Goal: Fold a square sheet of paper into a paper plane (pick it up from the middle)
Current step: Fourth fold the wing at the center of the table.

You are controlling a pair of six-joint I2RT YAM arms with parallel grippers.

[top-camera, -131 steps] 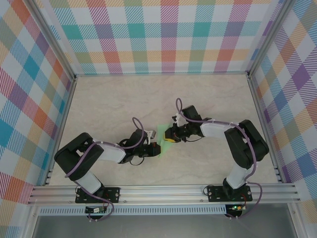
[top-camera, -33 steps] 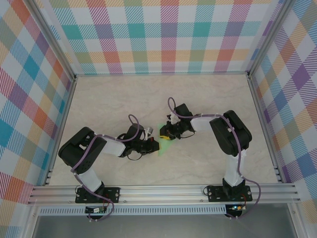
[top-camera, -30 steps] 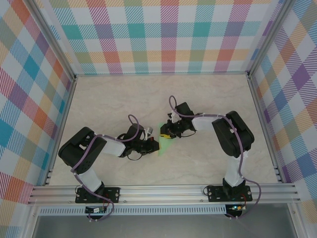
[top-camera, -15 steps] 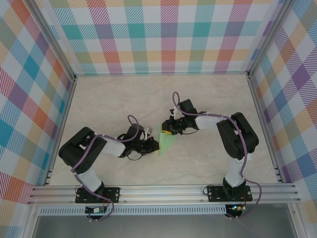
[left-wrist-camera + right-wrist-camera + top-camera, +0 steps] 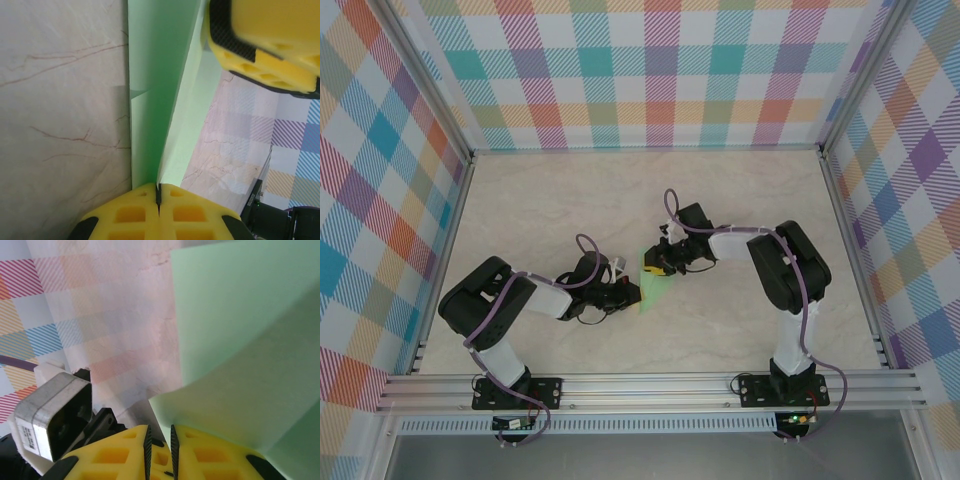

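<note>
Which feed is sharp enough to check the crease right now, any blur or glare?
Top external: sharp, evenly lit, but the paper plane is tiny between the arms. Left wrist: crease crisp at the left gripper, the other arm's yellow finger blurred. Right wrist: paper close, soft and pale; no glare.

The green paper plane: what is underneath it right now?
The pale marbled table lies under the paper plane, whose lower flap seems to rest on it. The patch directly beneath is hidden by the paper. The left gripper has jaws shut on one end.
</note>
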